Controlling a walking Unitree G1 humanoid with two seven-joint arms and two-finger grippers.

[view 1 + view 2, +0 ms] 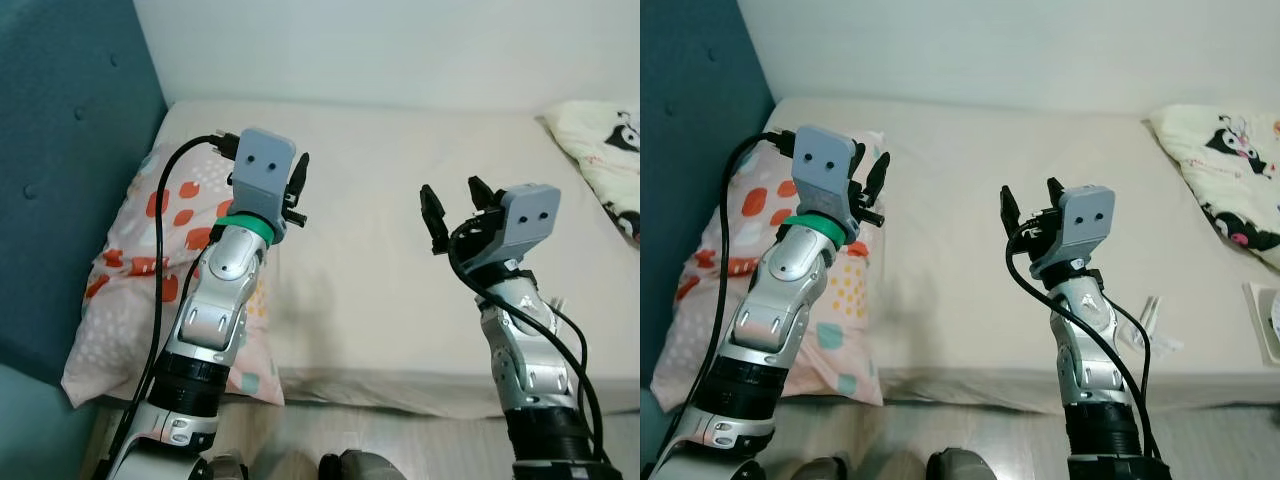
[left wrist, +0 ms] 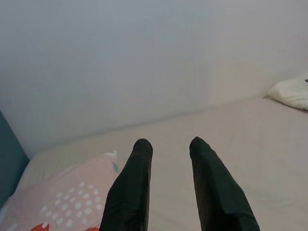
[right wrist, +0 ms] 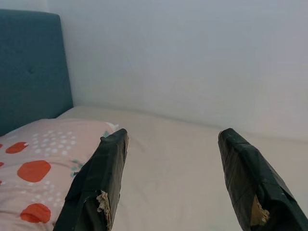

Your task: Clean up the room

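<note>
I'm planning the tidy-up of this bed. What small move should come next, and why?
Probably lower the left gripper toward the pink pillow: it sits askew, hanging over the bed edge, just below that gripper, whose fingers are open and empty.

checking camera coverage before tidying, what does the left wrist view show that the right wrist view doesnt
Left wrist view: the left claw, slightly open, and a cream pillow at the bed's far end. Right wrist view: the right claw, wide open, frayed tape on its fingers. Both: the pink spotted pillow, the beige bed and the teal headboard.
</note>
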